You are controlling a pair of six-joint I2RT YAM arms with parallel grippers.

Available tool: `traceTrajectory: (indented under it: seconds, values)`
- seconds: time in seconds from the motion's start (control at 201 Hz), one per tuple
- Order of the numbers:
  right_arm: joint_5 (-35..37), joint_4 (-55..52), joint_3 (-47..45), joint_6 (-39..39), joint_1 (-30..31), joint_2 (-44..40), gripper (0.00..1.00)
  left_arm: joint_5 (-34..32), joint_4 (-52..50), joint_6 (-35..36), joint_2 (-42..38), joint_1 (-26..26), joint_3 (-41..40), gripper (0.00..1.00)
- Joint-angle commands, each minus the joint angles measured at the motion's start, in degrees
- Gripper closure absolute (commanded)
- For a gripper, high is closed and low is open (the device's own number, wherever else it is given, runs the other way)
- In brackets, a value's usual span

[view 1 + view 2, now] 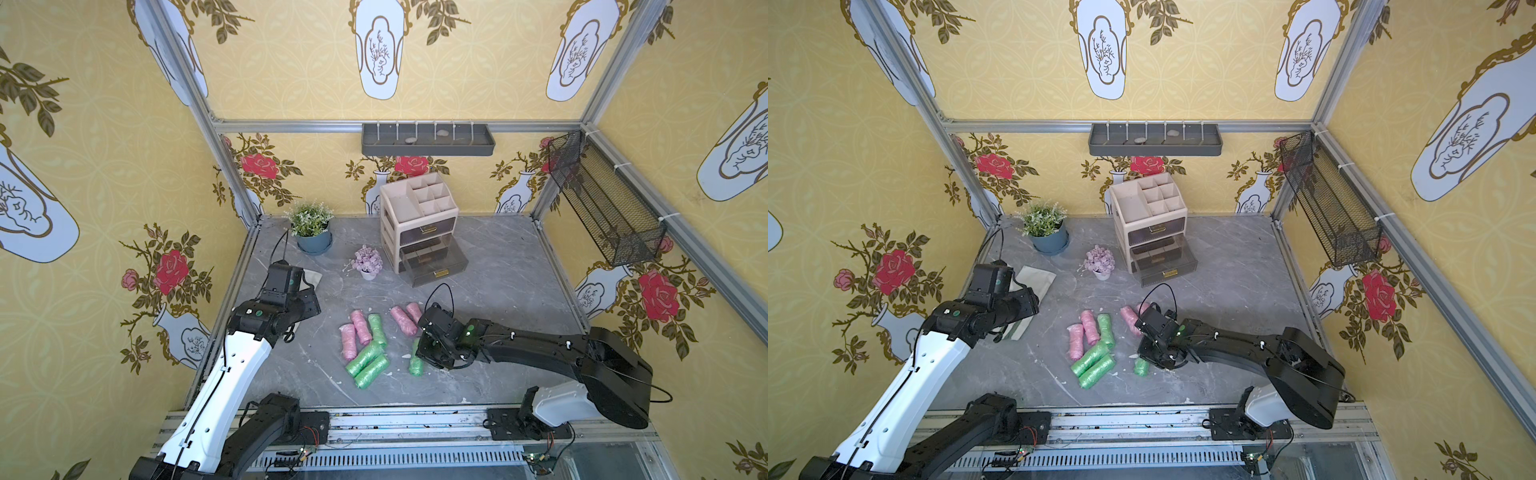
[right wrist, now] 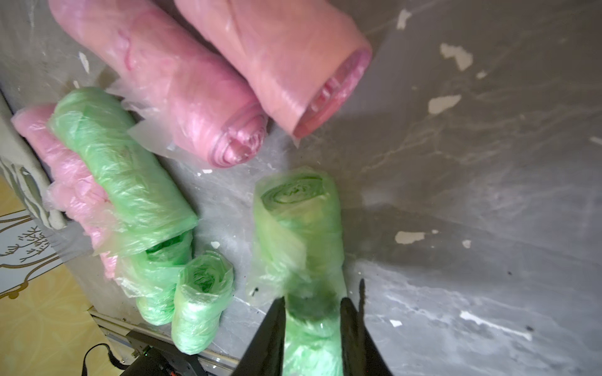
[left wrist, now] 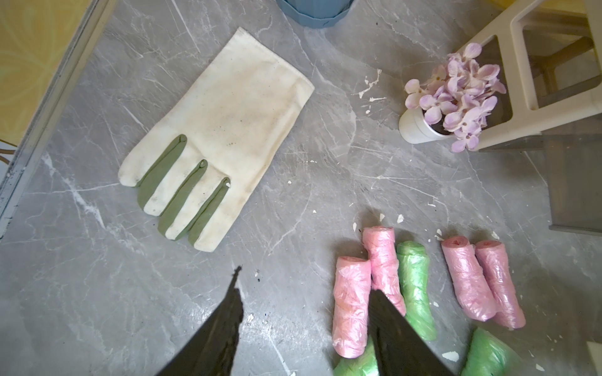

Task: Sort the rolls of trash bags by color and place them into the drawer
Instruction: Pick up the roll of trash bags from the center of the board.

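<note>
Pink and green rolls of trash bags lie loose mid-table: pink rolls, green rolls. My right gripper is down at the table, its two fingers pressed against the sides of one green roll that lies apart from the others. My left gripper hovers open and empty above the table between a glove and the left cluster of rolls. The drawer, smoky and see-through, stands pulled out at the bottom of the beige organizer.
A white and green glove lies under my left arm. A lilac flower bunch in a white pot stands before the organizer, and a green plant in a blue pot at the back left. Walls fence the table on three sides.
</note>
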Motion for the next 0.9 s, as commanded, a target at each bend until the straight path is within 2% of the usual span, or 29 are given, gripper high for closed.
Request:
traceTrajectory:
  seconds: [0.0,0.11,0.249,0.378,0.602,0.687,0.891]
  values:
    - [1.2,-1.2,-0.2,0.1,0.1,-0.9,0.73,0.5,0.6,0.7,-0.1,0.2,-0.3,0.37]
    - [1.4,-0.7,-1.0,0.1,0.1,-1.3,0.73,0.5,0.7,0.7,-0.1,0.4,-0.4,0.37]
    - [1.5,-0.6,-1.2,-0.1,0.2,-1.5,0.5,1.8,1.3,0.7,0.3,1.4,-0.4,0.37]
    - [1.6,0.5,-1.4,-0.8,0.4,-1.5,0.43,3.8,2.1,0.8,0.8,2.8,-0.5,0.37]
    - [0.0,0.2,-1.5,-1.7,0.4,0.0,0.47,4.0,2.2,0.8,0.6,3.2,-0.8,0.37]
    - [-0.5,1.3,-2.5,-1.5,0.3,0.3,0.52,4.0,2.4,0.8,0.3,3.7,-0.9,0.37]
    - [-0.7,3.8,-4.8,-0.9,0.5,-0.1,0.71,6.8,3.4,0.7,1.0,6.0,-1.2,0.37]
